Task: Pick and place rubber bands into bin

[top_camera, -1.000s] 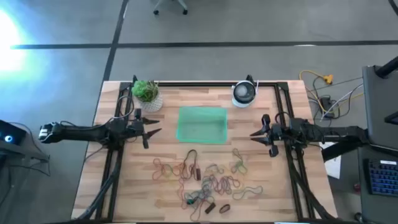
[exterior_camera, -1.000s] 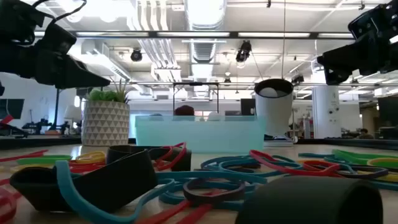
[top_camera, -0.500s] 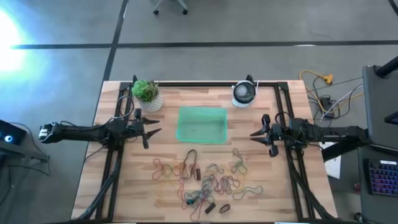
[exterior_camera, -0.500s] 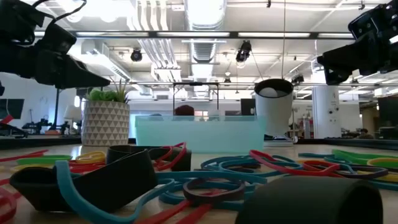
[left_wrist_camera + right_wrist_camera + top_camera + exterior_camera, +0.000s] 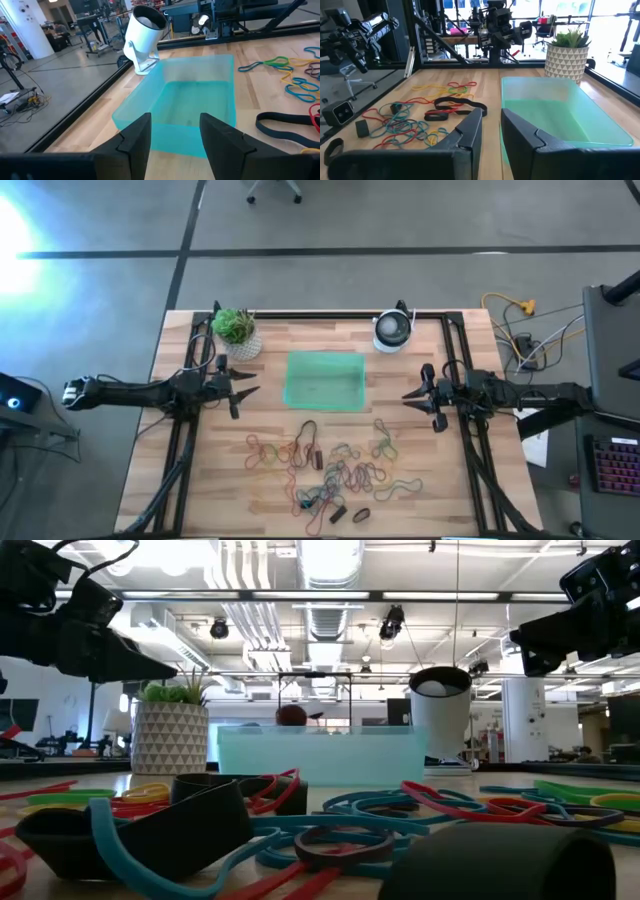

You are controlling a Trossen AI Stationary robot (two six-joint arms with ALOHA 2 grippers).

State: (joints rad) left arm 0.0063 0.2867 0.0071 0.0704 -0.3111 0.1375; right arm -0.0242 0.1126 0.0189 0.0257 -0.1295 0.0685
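On wooden table (image 5: 200,460), rubber bands (image 5: 335,470), bin (image 5: 324,381), grey floor (image 5: 320,280)

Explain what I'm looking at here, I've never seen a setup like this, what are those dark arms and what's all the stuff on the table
It is a robot with two dark arms at a wooden table, each ending in a two-finger tool. One picture looks straight down, one looks level from the tabletop, and two come from cameras on the wrists.

The left tool and the right tool hover at either side of the bin, a shallow green tray that looks empty. Both are open and hold nothing.

In front of the tray lies a loose pile of coloured rubber bands. At the far edge stand a small potted plant and a round white device.
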